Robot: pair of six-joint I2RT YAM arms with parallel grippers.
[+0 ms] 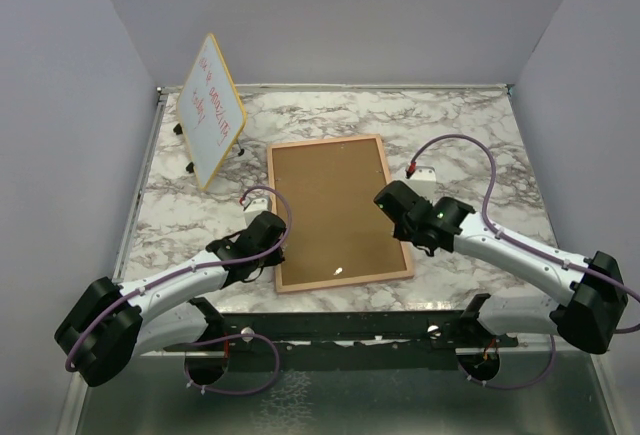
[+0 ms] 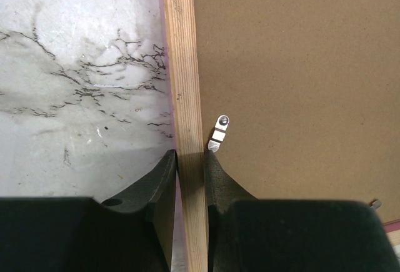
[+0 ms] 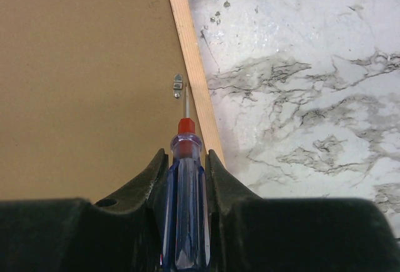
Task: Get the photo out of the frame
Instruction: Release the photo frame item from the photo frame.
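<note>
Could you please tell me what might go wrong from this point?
1. The blue-handled, red-collared screwdriver has its thin tip beside the small metal clip; it could slip and gouge the brown fibreboard back.
2. The left fingers pinch only the narrow wooden rail of the pink-edged frame; prying force might shift it.

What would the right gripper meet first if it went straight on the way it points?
The screwdriver in the right gripper would reach the metal clip on the frame; it looks nearly there, though depth unclear.
</note>
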